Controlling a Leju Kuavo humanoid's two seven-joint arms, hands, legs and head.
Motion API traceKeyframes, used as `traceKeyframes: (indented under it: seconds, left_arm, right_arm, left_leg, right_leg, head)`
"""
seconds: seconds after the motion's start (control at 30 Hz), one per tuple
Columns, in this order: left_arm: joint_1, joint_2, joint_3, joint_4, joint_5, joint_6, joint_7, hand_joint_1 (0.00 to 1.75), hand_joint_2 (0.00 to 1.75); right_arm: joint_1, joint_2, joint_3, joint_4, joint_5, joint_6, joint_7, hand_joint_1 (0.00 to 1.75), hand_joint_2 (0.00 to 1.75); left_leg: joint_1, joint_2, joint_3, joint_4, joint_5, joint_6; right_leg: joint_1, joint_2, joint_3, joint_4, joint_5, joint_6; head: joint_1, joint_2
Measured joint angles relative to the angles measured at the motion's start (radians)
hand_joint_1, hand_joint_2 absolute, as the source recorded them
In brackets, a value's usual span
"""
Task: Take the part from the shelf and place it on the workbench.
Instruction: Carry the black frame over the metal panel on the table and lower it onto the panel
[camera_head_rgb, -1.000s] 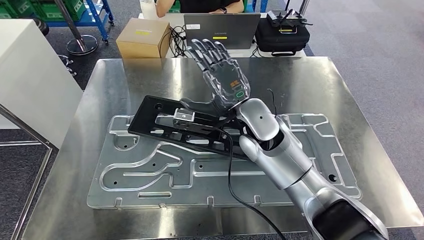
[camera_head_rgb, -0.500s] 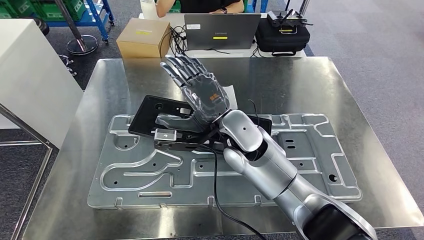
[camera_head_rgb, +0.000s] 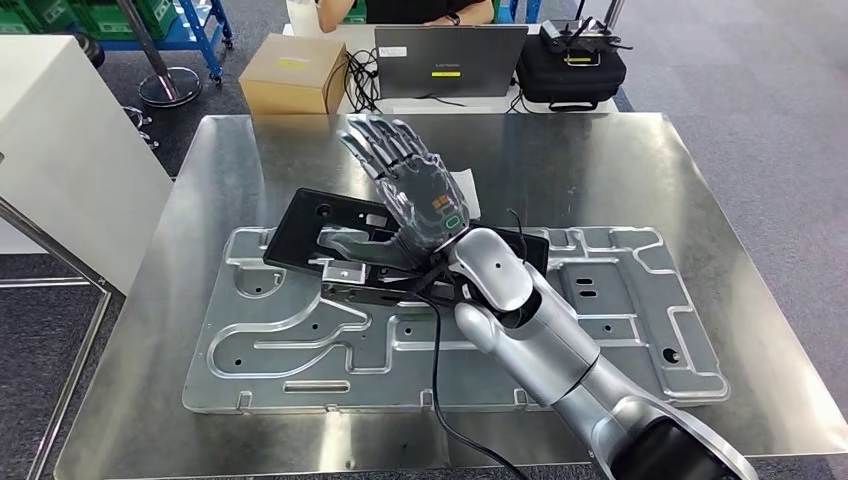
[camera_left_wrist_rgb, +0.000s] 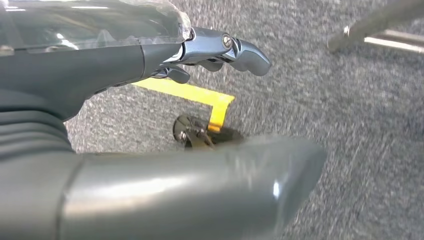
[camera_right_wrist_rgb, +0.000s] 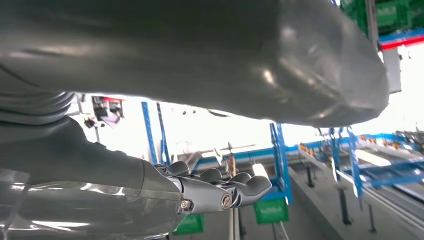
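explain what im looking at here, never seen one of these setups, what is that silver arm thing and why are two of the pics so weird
It is a humanoid robot moving a hand over a part on a workbench. The wide picture is from a camera on its head, looking down. The silver limb is its right arm, ending in the right hand, whose fingers are spread and hold nothing. On the steel workbench lies a big grey metal plate, and on that the black part, flat. The thumb lies over the part; whether it touches, I cannot tell. The odd pictures come from cameras at each wrist, turned sideways. One shows the left hand hanging over grey carpet, holding nothing; the other shows the right hand's fingers close up.
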Motion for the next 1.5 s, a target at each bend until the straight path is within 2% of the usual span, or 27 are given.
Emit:
traceKeyframes:
  seconds: [0.03,0.07,0.1,0.17,0.3,0.37,0.43,0.5,0.53,0.57,0.63,0.7,0.8,0.83,0.9,0.97,1.0,1.03,1.07,1.13,1.2,1.27,1.33,1.37,1.4,1.47,1.5]
  left_arm:
    - [0.000,0.000,0.000,0.000,-0.003,0.002,0.002,0.00,0.00]
    - [0.000,0.000,0.000,0.000,-0.006,0.004,0.003,0.00,0.00]
    - [0.000,0.000,0.000,0.000,-0.009,0.005,0.004,0.00,0.00]
    - [-0.001,0.000,0.000,0.000,-0.012,0.005,0.004,0.00,0.00]
    - [-0.001,0.000,0.000,0.000,-0.014,0.003,0.003,0.00,0.00]
    - [-0.001,0.001,0.000,0.000,-0.014,0.002,0.002,0.00,0.00]
    - [-0.001,0.001,0.000,0.000,-0.013,0.002,0.003,0.00,0.00]
    - [-0.001,0.001,0.001,0.000,-0.013,0.003,0.005,0.00,0.00]
    - [-0.001,0.001,0.001,0.000,-0.013,0.004,0.008,0.00,0.00]
    - [-0.001,0.002,0.002,0.000,-0.013,0.005,0.010,0.00,0.00]
    - [-0.002,0.002,0.002,0.000,-0.013,0.007,0.015,0.00,0.00]
    - [-0.002,0.002,0.003,0.000,-0.014,0.008,0.019,0.00,0.00]
    - [-0.003,0.002,0.005,0.000,-0.015,0.008,0.022,0.00,0.00]
    - [-0.003,0.002,0.005,0.000,-0.015,0.008,0.022,0.00,0.00]
    - [-0.005,0.002,0.006,0.000,-0.019,0.007,0.023,0.00,0.00]
    - [-0.006,0.002,0.006,0.000,-0.021,0.006,0.023,0.00,0.00]
    - [-0.006,0.002,0.006,0.000,-0.022,0.006,0.023,0.00,0.00]
    - [-0.006,0.002,0.006,0.000,-0.022,0.005,0.023,0.00,0.00]
    - [-0.006,0.002,0.006,0.000,-0.022,0.005,0.023,0.00,0.00]
    - [-0.006,0.001,0.006,0.000,-0.022,0.005,0.025,0.00,0.00]
    - [-0.007,-0.003,0.006,0.000,-0.023,0.006,0.029,0.00,0.00]
    - [-0.008,-0.006,0.006,0.000,-0.023,0.008,0.033,0.00,0.00]
    - [-0.007,-0.006,0.007,0.000,-0.023,0.010,0.036,0.00,0.00]
    - [-0.006,-0.007,0.007,0.000,-0.023,0.011,0.037,0.00,0.00]
    - [-0.005,-0.007,0.007,0.000,-0.023,0.012,0.038,0.00,0.00]
    - [-0.005,-0.007,0.008,0.000,-0.023,0.012,0.039,0.00,0.00]
    - [-0.006,-0.007,0.008,0.000,-0.022,0.014,0.040,0.00,0.00]
  right_arm:
    - [0.008,-0.003,-0.003,0.003,0.001,0.000,0.000,0.00,0.00]
    - [0.013,-0.005,-0.006,0.005,0.002,0.000,0.000,0.00,0.00]
    - [0.016,-0.007,-0.009,0.007,0.004,-0.001,0.000,0.00,0.00]
    - [0.018,-0.011,-0.016,0.009,0.006,-0.003,0.001,0.00,0.00]
    - [0.029,-0.019,-0.027,0.008,0.008,-0.012,0.000,0.00,0.00]
    - [0.032,-0.021,-0.031,0.007,0.008,-0.015,-0.001,0.00,0.00]
    - [0.036,-0.021,-0.032,0.006,0.008,-0.015,-0.002,0.00,0.00]
    - [0.043,-0.022,-0.032,0.006,0.008,-0.014,-0.003,0.00,0.00]
    - [0.046,-0.023,-0.032,0.006,0.009,-0.014,-0.002,0.00,0.00]
    - [0.049,-0.024,-0.032,0.006,0.010,-0.014,-0.002,0.00,0.00]
    - [0.052,-0.026,-0.033,0.006,0.013,-0.014,-0.002,0.00,0.00]
    - [0.053,-0.027,-0.036,0.005,0.014,-0.016,-0.002,0.00,0.00]
    - [0.061,-0.030,-0.039,0.005,0.016,-0.018,-0.002,0.00,0.00]
    - [0.064,-0.031,-0.040,0.006,0.016,-0.018,-0.002,0.00,0.00]
    - [0.073,-0.034,-0.042,0.006,0.016,-0.019,-0.002,0.00,0.00]
    - [0.086,-0.036,-0.042,0.006,0.016,-0.020,-0.002,0.00,0.00]
    - [0.094,-0.036,-0.042,0.006,0.017,-0.021,-0.002,0.00,0.00]
    - [0.102,-0.037,-0.042,0.006,0.018,-0.022,-0.002,0.00,0.00]
    - [0.108,-0.037,-0.042,0.007,0.019,-0.023,-0.002,0.00,0.00]
    - [0.113,-0.037,-0.041,0.006,0.020,-0.026,-0.003,0.00,0.00]
    - [0.115,-0.035,-0.040,0.005,0.020,-0.034,-0.004,0.00,0.00]
    - [0.121,-0.030,-0.040,0.003,0.021,-0.048,-0.010,0.00,0.00]
    - [0.135,-0.023,-0.039,0.003,0.026,-0.065,-0.018,0.00,0.00]
    - [0.143,-0.017,-0.038,0.003,0.029,-0.071,-0.020,0.00,0.00]
    - [0.150,-0.011,-0.037,0.003,0.033,-0.077,-0.021,0.00,0.00]
    - [0.163,0.000,-0.034,0.004,0.038,-0.085,-0.025,0.00,0.00]
    - [0.171,0.005,-0.032,0.004,0.040,-0.089,-0.029,0.00,0.00]
  left_leg:
    - [-0.002,0.000,-0.003,0.004,0.000,-0.001]
    - [-0.002,0.000,-0.005,0.009,-0.001,-0.002]
    - [-0.003,-0.001,-0.008,0.015,-0.003,-0.004]
    - [-0.004,-0.001,-0.017,0.027,-0.005,-0.014]
    - [-0.002,-0.003,-0.029,0.035,0.002,-0.041]
    - [0.000,-0.005,-0.045,0.069,-0.035,-0.054]
    - [0.007,-0.006,-0.081,0.175,-0.117,-0.066]
    - [0.016,-0.006,-0.107,0.282,-0.173,-0.076]
    - [0.019,-0.006,-0.100,0.294,-0.173,-0.080]
    - [0.023,-0.006,-0.075,0.268,-0.155,-0.084]
    - [0.028,-0.006,0.014,0.137,-0.110,-0.090]
    - [0.025,-0.010,0.070,0.041,-0.091,-0.083]
    - [0.019,-0.013,0.063,0.028,-0.080,-0.062]
    - [0.020,-0.012,0.058,0.025,-0.072,-0.052]
    - [0.020,-0.008,0.039,0.020,-0.050,-0.031]
    - [0.013,-0.007,0.013,0.021,-0.030,-0.020]
    - [0.009,-0.007,-0.001,0.022,-0.020,-0.018]
    - [0.005,-0.007,-0.015,0.023,-0.011,-0.016]
    - [0.000,-0.007,-0.028,0.024,-0.002,-0.015]
    - [-0.007,-0.008,-0.050,0.027,0.015,-0.015]
    - [-0.012,-0.008,-0.062,0.027,0.030,-0.020]
    - [-0.011,-0.008,-0.066,0.024,0.046,-0.030]
    - [-0.009,-0.009,-0.071,0.023,0.050,-0.041]
    - [-0.008,-0.010,-0.078,0.036,0.030,-0.047]
    - [-0.006,-0.011,-0.089,0.066,-0.007,-0.054]
    - [0.004,-0.011,-0.115,0.176,-0.107,-0.068]
    - [0.010,-0.011,-0.124,0.235,-0.138,-0.075]
  right_leg:
    - [0.001,0.000,-0.007,0.007,0.015,-0.002]
    - [0.001,0.000,0.005,-0.025,0.048,-0.005]
    - [0.001,0.000,0.032,-0.085,0.088,-0.010]
    - [0.006,0.001,0.080,-0.191,0.134,-0.018]
    - [0.013,0.001,0.081,-0.230,0.150,-0.037]
    - [0.007,-0.002,0.073,-0.238,0.164,-0.054]
    - [0.006,-0.004,0.058,-0.241,0.179,-0.063]
    - [0.006,-0.005,0.038,-0.238,0.192,-0.063]
    - [0.005,-0.005,0.028,-0.235,0.197,-0.060]
    - [0.003,-0.005,0.018,-0.231,0.202,-0.057]
    - [-0.001,-0.005,0.001,-0.223,0.211,-0.047]
    - [-0.001,-0.005,-0.008,-0.219,0.222,-0.032]
    - [-0.001,-0.004,-0.012,-0.223,0.239,-0.010]
    - [-0.002,-0.003,-0.017,-0.219,0.233,-0.005]
    - [-0.003,-0.002,-0.043,-0.159,0.165,-0.002]
    - [0.001,-0.001,-0.081,-0.036,0.071,-0.004]
    - [0.004,-0.001,-0.092,0.019,0.049,-0.005]
    - [0.007,-0.001,-0.091,0.048,0.050,-0.008]
    - [0.011,-0.001,-0.073,0.046,0.069,-0.014]
    - [0.023,0.001,0.012,-0.052,0.116,-0.034]
    - [0.034,0.000,0.103,-0.185,0.117,-0.055]
    - [0.041,-0.001,0.135,-0.245,0.110,-0.065]
    - [0.038,-0.004,0.128,-0.259,0.131,-0.072]
    - [0.034,-0.006,0.122,-0.265,0.143,-0.077]
    - [0.029,-0.009,0.113,-0.271,0.157,-0.082]
    - [0.027,-0.011,0.086,-0.271,0.179,-0.085]
    - [0.026,-0.012,0.070,-0.270,0.191,-0.084]
  head:
    - [0.000,0.000]
    - [0.000,0.000]
    - [0.000,0.000]
    - [0.000,0.000]
    - [-0.001,0.000]
    - [-0.003,0.000]
    - [-0.006,0.000]
    - [-0.008,0.000]
    - [-0.008,0.000]
    - [-0.008,0.000]
    - [-0.009,0.000]
    - [-0.008,0.000]
    - [-0.008,0.000]
    - [-0.007,0.000]
    - [-0.006,0.000]
    - [-0.006,0.000]
    - [-0.006,0.000]
    - [-0.006,0.000]
    - [-0.006,0.000]
    - [-0.006,0.000]
    - [-0.007,0.000]
    - [-0.005,0.000]
    - [-0.002,0.000]
    - [-0.003,0.000]
    - [-0.005,0.000]
    - [-0.009,0.000]
    - [-0.009,0.000]
